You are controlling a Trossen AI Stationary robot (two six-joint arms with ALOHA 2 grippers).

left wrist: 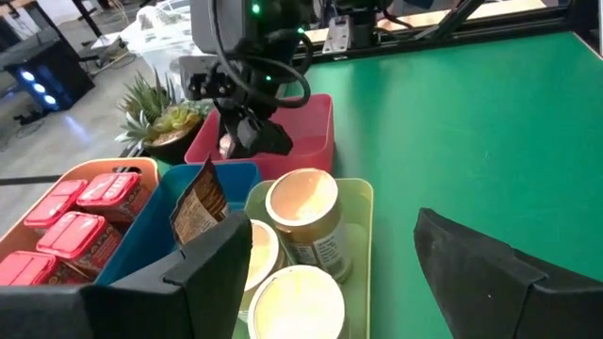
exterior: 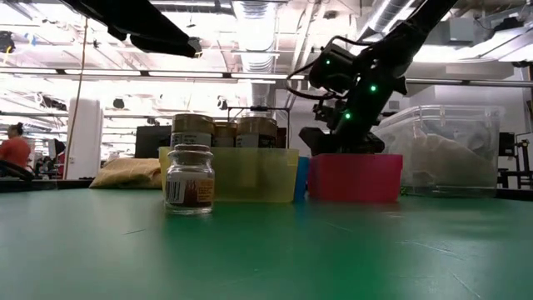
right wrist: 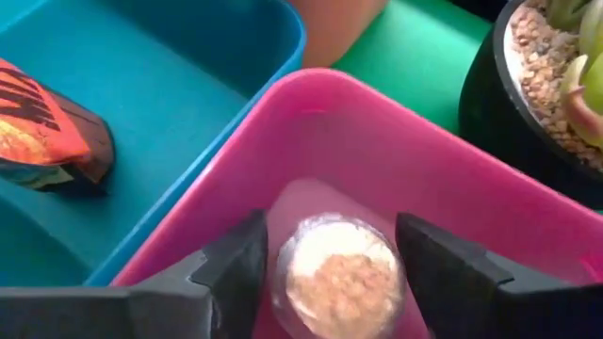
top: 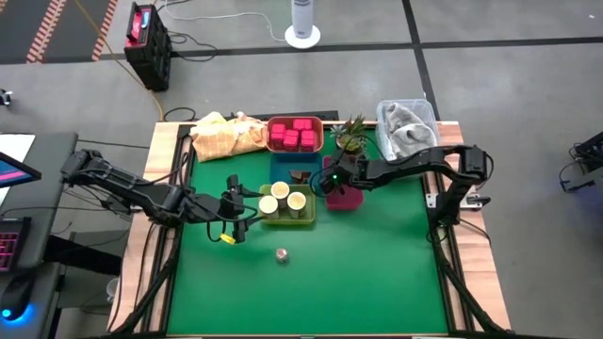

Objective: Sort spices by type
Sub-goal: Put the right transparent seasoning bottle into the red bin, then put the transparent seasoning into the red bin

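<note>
Both arms are matte black with looped black cables; right arm wrist [exterior: 358, 79] shows green indicator lights.

Bystanders on the green worktop [top: 377, 273]

A potted plant [top: 350, 137] stood at twelve o'clock, a clear bin [top: 407, 127] of grey cloth at one o'clock, a yellow cloth [top: 226, 135] at eleven; four coloured trays [top: 301, 216] clustered centrally.

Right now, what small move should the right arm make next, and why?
Probably lift the right pincer straight up out of the pink tray: its open fingers straddle a small jar already sitting in that tray, and another small jar waits on the mat.
</note>
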